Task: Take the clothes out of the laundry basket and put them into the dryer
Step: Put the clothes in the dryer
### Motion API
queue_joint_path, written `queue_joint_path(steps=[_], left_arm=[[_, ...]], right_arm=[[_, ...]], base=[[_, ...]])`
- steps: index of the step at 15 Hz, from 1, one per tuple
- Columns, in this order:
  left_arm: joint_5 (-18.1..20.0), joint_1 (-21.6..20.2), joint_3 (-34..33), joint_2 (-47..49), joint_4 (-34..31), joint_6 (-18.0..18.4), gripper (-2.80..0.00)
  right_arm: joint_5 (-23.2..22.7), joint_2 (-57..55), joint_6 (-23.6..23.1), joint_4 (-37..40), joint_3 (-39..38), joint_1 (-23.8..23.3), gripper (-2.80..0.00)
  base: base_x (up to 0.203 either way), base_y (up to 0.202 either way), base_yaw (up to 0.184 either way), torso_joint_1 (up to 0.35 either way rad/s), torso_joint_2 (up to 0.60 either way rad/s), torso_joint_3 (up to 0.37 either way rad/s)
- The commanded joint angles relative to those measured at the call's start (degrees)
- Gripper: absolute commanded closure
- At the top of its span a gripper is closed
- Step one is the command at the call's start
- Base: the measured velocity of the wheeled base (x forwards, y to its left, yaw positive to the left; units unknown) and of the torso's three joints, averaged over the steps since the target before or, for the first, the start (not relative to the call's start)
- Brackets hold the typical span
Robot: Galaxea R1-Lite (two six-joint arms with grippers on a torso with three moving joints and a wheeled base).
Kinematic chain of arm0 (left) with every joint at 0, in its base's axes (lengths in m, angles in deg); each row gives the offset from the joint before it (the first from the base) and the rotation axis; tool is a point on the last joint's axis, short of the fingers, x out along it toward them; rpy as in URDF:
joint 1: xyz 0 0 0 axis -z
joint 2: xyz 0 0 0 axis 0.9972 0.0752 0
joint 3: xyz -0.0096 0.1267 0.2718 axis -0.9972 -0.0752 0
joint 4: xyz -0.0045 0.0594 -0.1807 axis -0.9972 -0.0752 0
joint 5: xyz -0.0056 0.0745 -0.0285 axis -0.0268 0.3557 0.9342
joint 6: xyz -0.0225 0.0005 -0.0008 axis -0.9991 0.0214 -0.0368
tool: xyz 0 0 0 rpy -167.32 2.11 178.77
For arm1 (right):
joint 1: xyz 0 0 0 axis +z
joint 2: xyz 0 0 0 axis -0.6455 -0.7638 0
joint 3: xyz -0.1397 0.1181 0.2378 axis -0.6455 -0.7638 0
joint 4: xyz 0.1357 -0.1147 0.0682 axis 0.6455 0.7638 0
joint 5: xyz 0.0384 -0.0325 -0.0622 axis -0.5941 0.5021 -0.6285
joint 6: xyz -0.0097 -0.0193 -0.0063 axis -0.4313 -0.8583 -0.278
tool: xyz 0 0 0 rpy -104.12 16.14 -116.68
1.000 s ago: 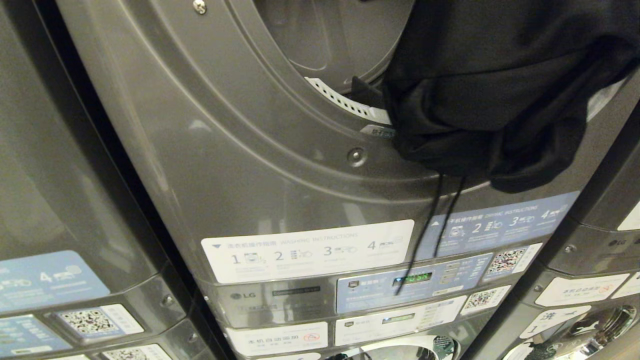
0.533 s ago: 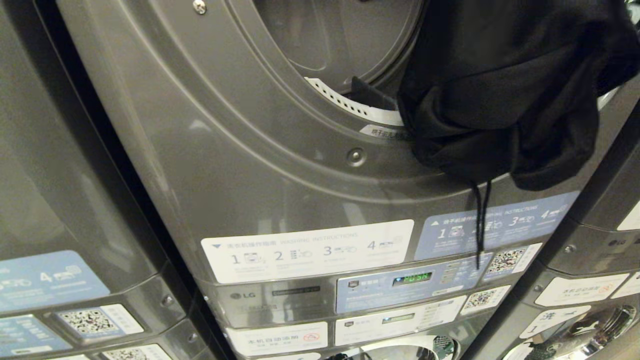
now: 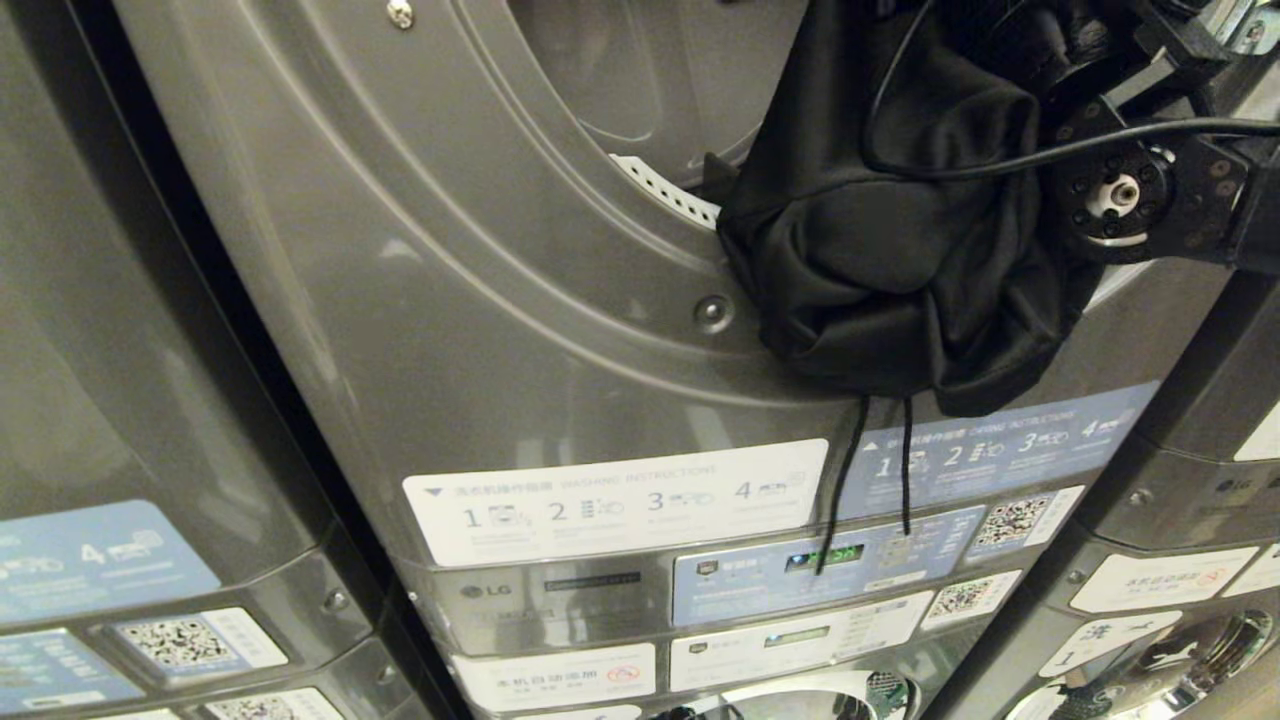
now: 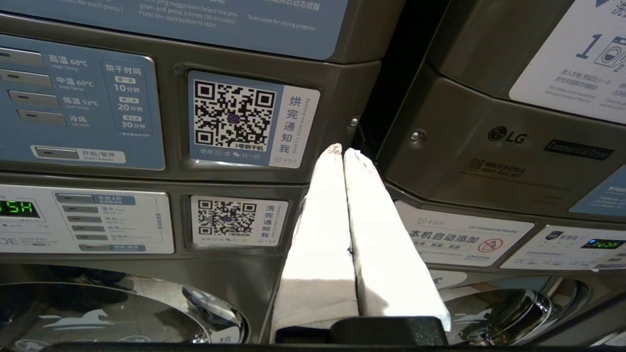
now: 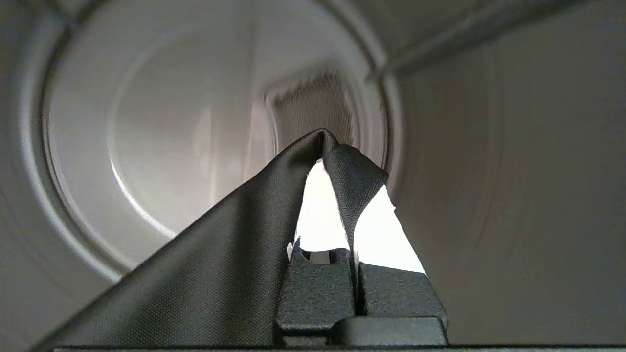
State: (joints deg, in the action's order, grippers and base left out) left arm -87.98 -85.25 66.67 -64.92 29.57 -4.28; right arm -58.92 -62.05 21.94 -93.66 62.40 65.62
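A black garment (image 3: 900, 260) with two thin drawstrings (image 3: 905, 460) hangs bunched over the lower rim of the dryer (image 3: 560, 330) opening. My right arm (image 3: 1120, 190) reaches in from the upper right, and its fingers are hidden behind the cloth in the head view. In the right wrist view my right gripper (image 5: 340, 156) is shut on a fold of the black garment (image 5: 195, 264), pointing into the pale drum (image 5: 146, 146). My left gripper (image 4: 342, 149) is shut on nothing, parked low before the control panels. The laundry basket is out of view.
A neighbouring grey machine (image 3: 120, 350) stands to the left and another (image 3: 1220, 480) to the right. Instruction stickers (image 3: 620, 500) and a lit display (image 3: 830, 557) sit below the opening. A washer door (image 3: 800, 700) shows at the bottom edge.
My right arm has come into the head view at the upper right. The black bundle has shifted left and sagged lower on the rim, and the drawstrings have swung back left.
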Motion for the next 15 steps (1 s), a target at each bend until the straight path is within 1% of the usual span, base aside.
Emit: queue_joint_path(steps=[1, 3, 5, 8, 9, 10, 15], left_arm=[[-0.04, 0.0, -1.75, -0.02, 0.02, -0.08, 0.0], [-0.04, 0.0, -1.73, -0.02, 0.02, -0.08, 0.0], [-0.04, 0.0, -1.75, -0.02, 0.02, -0.08, 0.0], [-0.04, 0.0, -1.76, -0.02, 0.02, -0.08, 0.0], [-0.04, 0.0, -1.71, -0.02, 0.02, -0.12, 0.0], [-0.04, 0.0, -1.67, -0.02, 0.02, -0.08, 0.0], [-0.04, 0.0, -1.7, -0.02, 0.02, -0.08, 0.0]], right_arm=[[-0.43, -1.36, 0.35, 0.04, 0.02, -1.88, 0.0], [-1.49, -1.65, 0.88, 0.22, 0.02, -2.83, 0.0], [-1.6, -1.63, 0.88, 0.3, 0.11, -2.58, 0.0], [-3.53, -1.82, 0.89, 0.22, 0.02, -2.24, 0.0], [-3.55, -2.22, 0.88, 0.22, 0.0, -2.23, 0.0], [-3.55, -2.53, 0.8, 0.22, 0.02, -2.3, -2.8], [-4.34, -2.59, 0.79, 0.66, -0.07, -2.26, -2.8]], base=[[0.0, 0.0, 0.0, 0.0, 0.0, 0.0], [0.0, 0.0, 0.0, 0.0, 0.0, 0.0], [0.0, 0.0, 0.0, 0.0, 0.0, 0.0], [0.0, 0.0, 0.0, 0.0, 0.0, 0.0], [0.0, 0.0, 0.0, 0.0, 0.0, 0.0], [0.0, 0.0, 0.0, 0.0, 0.0, 0.0], [0.0, 0.0, 0.0, 0.0, 0.0, 0.0]])
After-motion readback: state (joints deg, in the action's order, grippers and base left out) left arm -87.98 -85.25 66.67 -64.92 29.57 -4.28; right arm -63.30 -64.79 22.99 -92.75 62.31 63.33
